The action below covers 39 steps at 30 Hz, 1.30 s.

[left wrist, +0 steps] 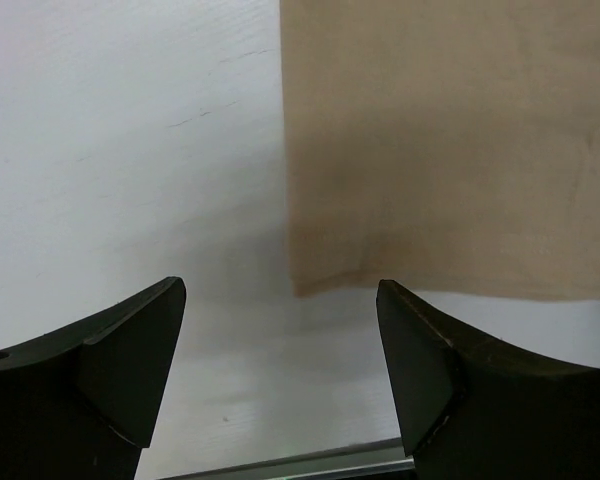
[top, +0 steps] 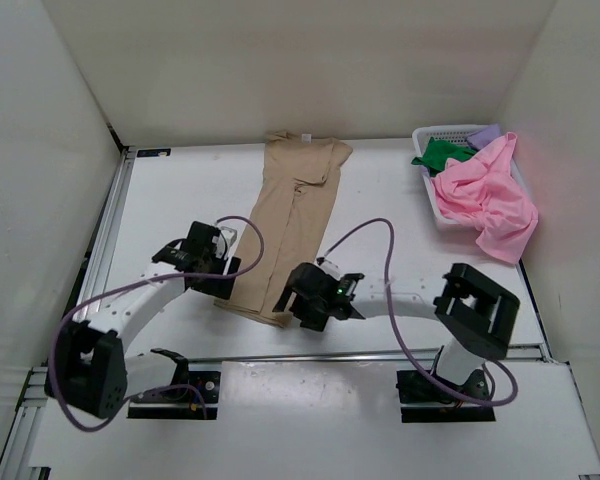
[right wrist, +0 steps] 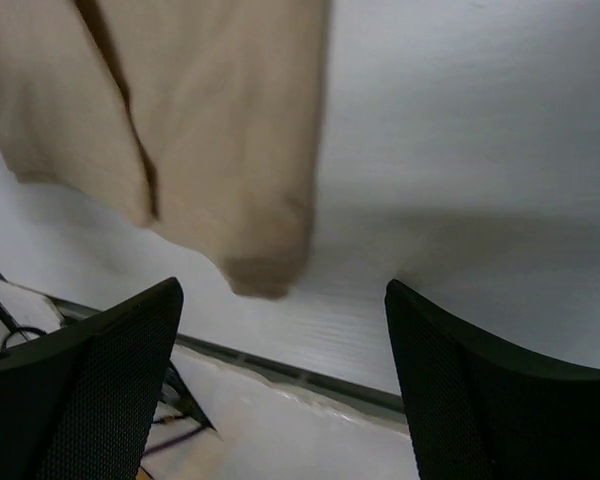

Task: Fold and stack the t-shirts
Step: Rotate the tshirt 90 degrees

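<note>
While both pincers stood wide and empty, the tan soft cloth t-shirt point(top: 290, 225) lay as a long, narrow folded strip down the middle of the white table point(top: 180, 200). The left gripper point(left wrist: 280, 290) hovered over the strip's near left corner. The right gripper point(right wrist: 282, 290) hovered just off the near right corner, which looked rumpled.

Risk noted: a pinch there could catch only the top layer, and the lengthwise fold would peel open on lifting. An uneven lift between the arms could skew the next fold.

The crumpled pink cloth t-shirt point(top: 490, 195) hung over the rim of the white plastic mesh basket point(top: 450, 132) at far right. The bright green cloth t-shirt point(top: 442, 152) and light purple cloth t-shirt point(top: 487, 132) lay inside it, unfolded.
</note>
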{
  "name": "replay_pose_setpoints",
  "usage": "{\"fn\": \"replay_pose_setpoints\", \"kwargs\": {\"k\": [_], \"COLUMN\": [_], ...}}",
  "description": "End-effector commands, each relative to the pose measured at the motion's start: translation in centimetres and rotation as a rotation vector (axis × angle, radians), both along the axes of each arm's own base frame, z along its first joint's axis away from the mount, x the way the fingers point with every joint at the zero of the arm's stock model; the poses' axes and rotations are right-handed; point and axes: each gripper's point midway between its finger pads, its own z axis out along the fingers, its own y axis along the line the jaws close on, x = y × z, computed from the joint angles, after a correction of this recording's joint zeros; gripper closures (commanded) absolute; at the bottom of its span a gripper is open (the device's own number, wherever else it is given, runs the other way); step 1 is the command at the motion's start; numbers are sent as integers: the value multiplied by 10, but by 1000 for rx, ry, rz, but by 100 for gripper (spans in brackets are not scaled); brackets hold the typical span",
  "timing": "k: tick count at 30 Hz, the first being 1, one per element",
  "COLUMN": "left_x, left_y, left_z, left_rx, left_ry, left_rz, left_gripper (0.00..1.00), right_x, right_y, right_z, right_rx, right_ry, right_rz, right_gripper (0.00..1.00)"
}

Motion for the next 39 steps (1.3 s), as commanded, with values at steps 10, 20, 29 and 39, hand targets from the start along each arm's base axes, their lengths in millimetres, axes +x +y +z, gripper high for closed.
{"fn": "replay_pose_setpoints", "kwargs": {"k": [10, 20, 29, 39], "left_x": [-1, -30, -57, -45], "left_y": [-2, 6, -4, 16], "left_z": [-46, -52, -23, 1], "left_rx": [18, -5, -47, -25], "left_ry": [92, 185, 226, 168], "left_rz": [-3, 10, -50, 41], "left_gripper": [37, 90, 28, 27], "right_x": [0, -17, -9, -26], "right_y": [11, -46, -4, 29], "right_z": [-27, -31, 8, -37], "right_rx": [-141, -213, -87, -94], "right_ry": [146, 119, -20, 210], "right_rz": [-135, -167, 23, -33], "right_gripper": [60, 100, 55, 45]}}
